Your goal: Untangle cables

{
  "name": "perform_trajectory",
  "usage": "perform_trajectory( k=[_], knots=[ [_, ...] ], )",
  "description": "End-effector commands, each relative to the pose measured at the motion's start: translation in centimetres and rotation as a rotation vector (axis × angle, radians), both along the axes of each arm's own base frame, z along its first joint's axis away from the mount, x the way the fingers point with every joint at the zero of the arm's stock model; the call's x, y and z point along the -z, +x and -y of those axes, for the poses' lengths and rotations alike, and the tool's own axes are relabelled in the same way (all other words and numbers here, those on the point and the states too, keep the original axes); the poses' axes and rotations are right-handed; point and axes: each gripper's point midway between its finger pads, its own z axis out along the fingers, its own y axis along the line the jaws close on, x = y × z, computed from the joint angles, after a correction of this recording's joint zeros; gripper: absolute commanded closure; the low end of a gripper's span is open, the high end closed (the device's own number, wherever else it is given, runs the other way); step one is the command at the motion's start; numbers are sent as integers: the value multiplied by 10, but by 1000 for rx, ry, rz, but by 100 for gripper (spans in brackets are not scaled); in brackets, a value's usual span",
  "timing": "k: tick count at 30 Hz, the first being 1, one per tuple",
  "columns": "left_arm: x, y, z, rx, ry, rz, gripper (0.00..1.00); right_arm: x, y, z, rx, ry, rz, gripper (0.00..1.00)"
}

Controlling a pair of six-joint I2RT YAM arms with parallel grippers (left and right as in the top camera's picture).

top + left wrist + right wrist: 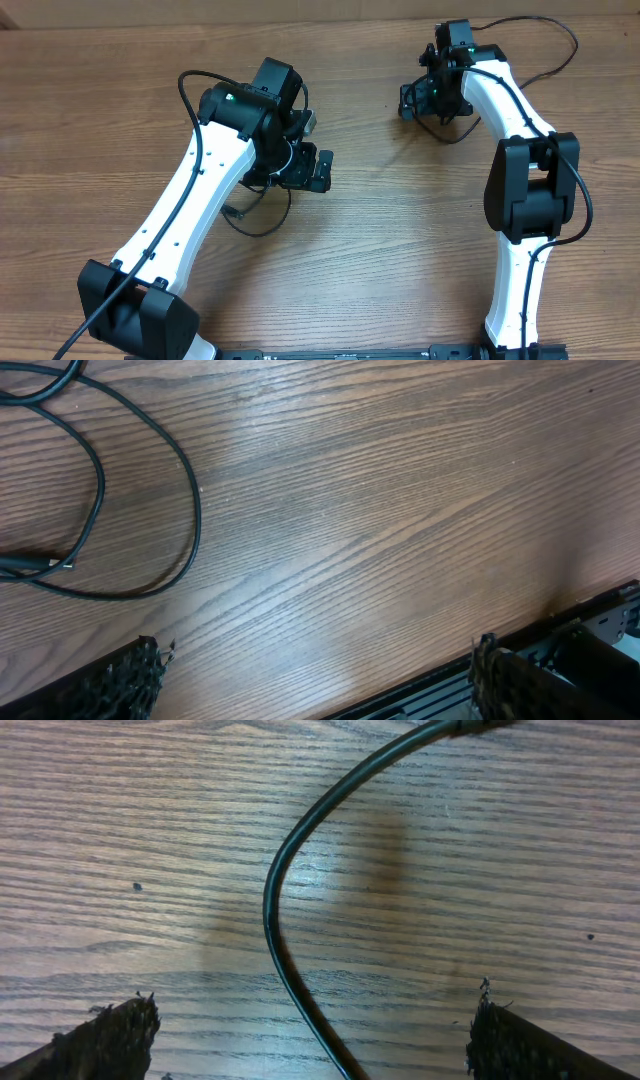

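One thin black cable point(190, 520) lies in a loose loop on the wood in the left wrist view, its plug end point(40, 564) at the far left. Overhead, that loop point(266, 229) sits beside and partly under the left arm. My left gripper point(315, 690) point(308, 168) is open over bare wood, away from the loop. Another cable point(272, 910) curves down the right wrist view and runs between the open fingers of my right gripper point(315, 1042) point(420, 98), flat on the table and ungripped. A long strand point(572, 48) arcs behind the right arm.
The wooden table point(380, 250) carries both white arms. A black rail point(560, 635) along the table's front edge shows at the lower right of the left wrist view. The right arm's elbow point(530, 185) stands tall at the right.
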Motion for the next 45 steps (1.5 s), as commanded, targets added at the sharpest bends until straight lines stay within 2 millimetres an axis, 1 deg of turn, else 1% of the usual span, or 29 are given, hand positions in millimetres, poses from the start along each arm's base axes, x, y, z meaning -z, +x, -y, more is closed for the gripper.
perform_trajectory(
  k=[1, 2, 5, 13, 15, 19, 21, 24, 26, 29, 31, 33, 35, 37, 38, 41, 43, 45],
  knots=[
    [-2, 2, 1, -13, 0, 5, 1, 4, -1, 0, -16, 0, -3, 0],
    [-2, 2, 1, -13, 0, 5, 0, 5, 0, 1, -14, -4, 0, 1],
    [-2, 2, 1, -13, 0, 5, 1, 7, 0, 1, -14, -4, 1, 14],
    [-2, 2, 1, -13, 0, 5, 0, 18, -7, 1, -21, -6, -19, 15],
    [-2, 2, 1, -13, 0, 5, 1, 21, -9, 1, -41, -12, -23, 19],
    [-2, 2, 1, -13, 0, 5, 0, 22, -10, 1, -40, -12, -26, 39],
    [-2, 2, 1, -13, 0, 5, 0, 23, -11, 1, -41, -12, -27, 43],
    [-2, 2, 1, -13, 0, 5, 0, 25, -13, 1, -41, -13, -33, 54],
    [-2, 2, 1, -13, 0, 5, 0, 29, -14, 2, -40, -17, -38, 59],
    [-2, 2, 1, -13, 0, 5, 0, 36, -18, 4, -38, -34, -44, 60],
    [-2, 2, 1, -13, 0, 5, 0, 41, -21, 7, -36, -51, -50, 62],
    [-2, 2, 1, -13, 0, 5, 0, 44, -23, 8, -35, -55, -59, 71],
    [-2, 2, 1, -13, 0, 5, 0, 45, -24, 8, -35, -55, -61, 85],
    [-2, 2, 1, -13, 0, 5, 1, 45, -24, 8, -35, -54, -59, 94],
    [-2, 2, 1, -13, 0, 5, 0, 45, -23, 7, -35, -54, -56, 96],
    [-2, 2, 1, -13, 0, 5, 1, 42, -19, 7, -8, -44, -43, 96],
    [-2, 2, 1, -13, 0, 5, 0, 36, -12, 6, 24, -34, -26, 96],
    [-2, 2, 1, -13, 0, 5, 0, 25, -2, 8, 66, -21, 2, 96]
  ],
)
